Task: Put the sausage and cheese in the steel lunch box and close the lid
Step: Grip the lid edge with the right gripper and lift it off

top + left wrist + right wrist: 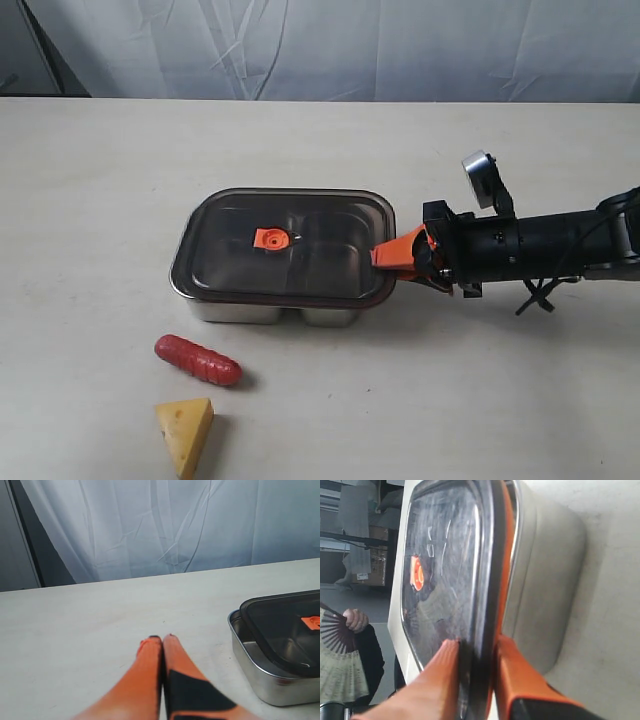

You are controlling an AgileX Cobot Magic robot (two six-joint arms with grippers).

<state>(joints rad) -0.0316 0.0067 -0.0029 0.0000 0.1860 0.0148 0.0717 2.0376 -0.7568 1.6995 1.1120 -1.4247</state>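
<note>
The dark translucent lid [290, 245] with its orange valve tab [270, 238] sits on the steel lunch box [245, 308], raised slightly at its right end. My right gripper [388, 256] is shut on that end's rim; in the right wrist view its fingers [440, 670] clamp the lid [450, 565] edge above the box wall [545, 580]. The red sausage [197, 360] and the yellow cheese [186, 432] lie on the table in front of the box. My left gripper [162, 639] is shut and empty, left of the box [265, 675]; it is outside the exterior view.
The beige table [120, 180] spreads around the box. A white curtain [330, 45] hangs behind the far edge. The right arm [540, 245] stretches in from the right, low over the table.
</note>
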